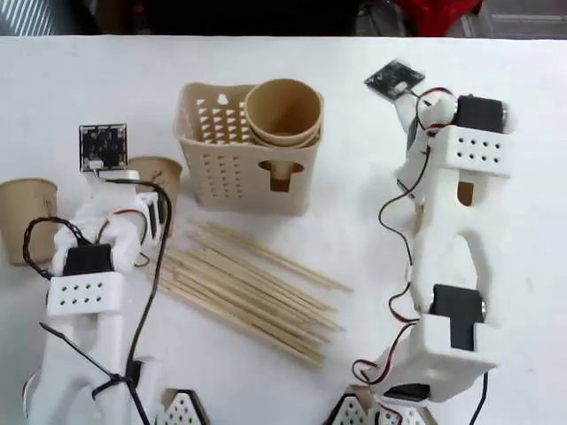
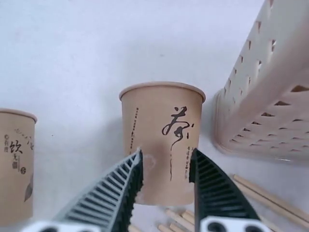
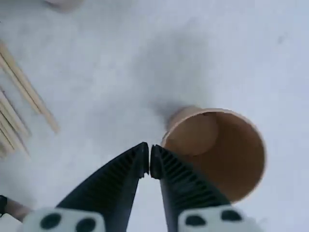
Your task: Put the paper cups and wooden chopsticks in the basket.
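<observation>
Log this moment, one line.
left gripper: open, facing cup lying on its side | right gripper: shut beside second cup | basket: stacked cups | chopsticks: outside

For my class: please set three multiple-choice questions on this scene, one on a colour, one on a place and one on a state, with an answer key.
1. What colour is the basket? A beige; B blue; C black.
2. Where do the wooden chopsticks lie? A in the basket; B on the table; C on the floor.
3. How are the fingers of the right gripper? A wide open; B shut on a chopstick; C shut, holding nothing.

Key: A, its perforated walls are beige; B, they lie loose beside the basket; C, the fingertips meet, with the paper cup beside them.
</observation>
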You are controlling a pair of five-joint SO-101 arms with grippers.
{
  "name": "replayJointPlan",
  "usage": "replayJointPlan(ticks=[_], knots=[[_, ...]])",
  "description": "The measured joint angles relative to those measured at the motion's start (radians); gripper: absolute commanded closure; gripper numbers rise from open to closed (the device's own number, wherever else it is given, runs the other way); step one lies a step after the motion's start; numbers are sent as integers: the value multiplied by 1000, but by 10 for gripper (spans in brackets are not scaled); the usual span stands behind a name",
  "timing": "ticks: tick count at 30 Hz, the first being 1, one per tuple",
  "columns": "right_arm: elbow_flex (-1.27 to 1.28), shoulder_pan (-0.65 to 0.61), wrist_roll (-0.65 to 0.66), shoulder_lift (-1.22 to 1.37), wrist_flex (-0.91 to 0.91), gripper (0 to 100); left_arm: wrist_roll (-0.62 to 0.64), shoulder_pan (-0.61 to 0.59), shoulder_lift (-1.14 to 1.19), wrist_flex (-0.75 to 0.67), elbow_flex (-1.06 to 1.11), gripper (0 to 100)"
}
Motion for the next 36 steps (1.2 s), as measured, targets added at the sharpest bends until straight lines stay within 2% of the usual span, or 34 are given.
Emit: replayJointPlan(ticks=[5, 13, 25, 28, 32, 36], knots=[[-55, 63, -81, -71, 0, 806, 0, 0, 0, 0, 0, 831], [-57, 270, -97, -81, 0, 796, 0, 0, 0, 0, 0, 831], [-51, 311, -101, 230, -92, 799, 0, 0, 0, 0, 0, 831], [-51, 311, -101, 267, -118, 820, 0, 0, 0, 0, 0, 831], [-51, 311, -101, 308, -133, 996, 0, 0, 0, 0, 0, 831], [-51, 311, -101, 308, -141, 981, 0, 0, 0, 0, 0, 831]])
